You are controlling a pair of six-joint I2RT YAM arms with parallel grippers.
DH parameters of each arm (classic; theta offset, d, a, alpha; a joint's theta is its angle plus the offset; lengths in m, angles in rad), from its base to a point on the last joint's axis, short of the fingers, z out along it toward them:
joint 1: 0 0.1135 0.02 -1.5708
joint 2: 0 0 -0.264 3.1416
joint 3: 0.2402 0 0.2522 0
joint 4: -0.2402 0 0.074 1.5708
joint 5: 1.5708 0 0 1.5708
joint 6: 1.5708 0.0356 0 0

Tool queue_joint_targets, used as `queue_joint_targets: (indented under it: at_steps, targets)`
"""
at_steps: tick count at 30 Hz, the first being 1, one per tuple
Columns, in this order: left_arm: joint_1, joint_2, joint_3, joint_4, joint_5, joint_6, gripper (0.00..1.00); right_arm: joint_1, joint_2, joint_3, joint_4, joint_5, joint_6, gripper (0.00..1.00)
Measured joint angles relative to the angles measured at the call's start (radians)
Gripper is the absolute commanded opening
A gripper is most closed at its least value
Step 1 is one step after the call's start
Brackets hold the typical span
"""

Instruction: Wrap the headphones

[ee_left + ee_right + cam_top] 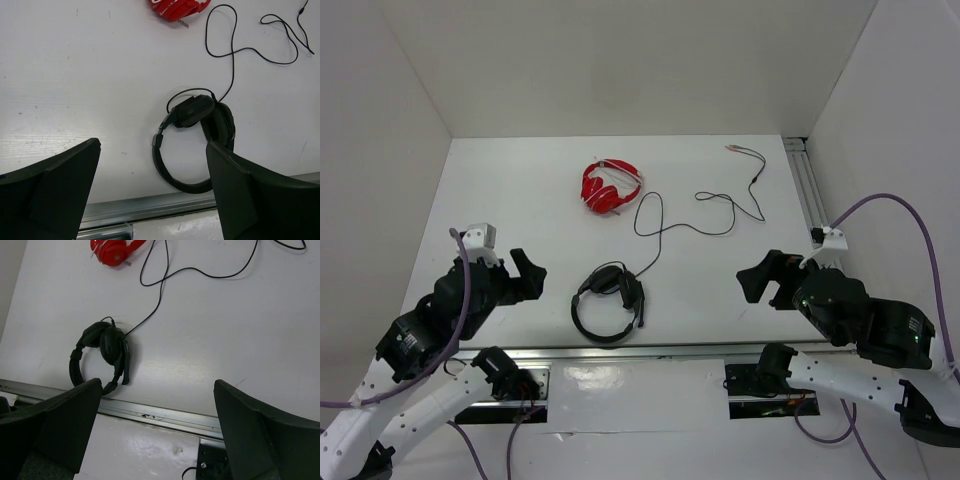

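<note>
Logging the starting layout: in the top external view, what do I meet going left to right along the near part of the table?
left gripper → black headphones → right gripper. The red headphones lie farther back over the same span as the black ones, so they are left out.

The top view looks steeply down from above and behind the arm bases (505, 378), far enough off to take in the whole surface (520, 200). The left wrist view sits near and left of the black headset (195, 111), facing it between its own pincer fingers (55, 190). The right wrist view looks from the headset's right, farther off. All three share the headset and the red headphones (610, 185).
</note>
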Motion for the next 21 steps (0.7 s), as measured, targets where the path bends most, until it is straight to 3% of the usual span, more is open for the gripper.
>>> queue_joint_targets:
  at_steps: [11,16,21]
  targets:
    - [0.0,-0.051,-0.014,0.065,0.09,0.05,0.98,0.008,-0.021,0.0,0.068,-0.032,-0.05,1.0]
    - [0.0,0.147,-0.022,0.11,0.171,-0.039,1.0,0.008,0.029,0.0,0.094,-0.041,-0.06,1.0]
    - [-0.019,0.324,-0.235,0.275,0.285,-0.211,1.0,0.008,0.076,-0.028,0.152,-0.072,-0.06,1.0]
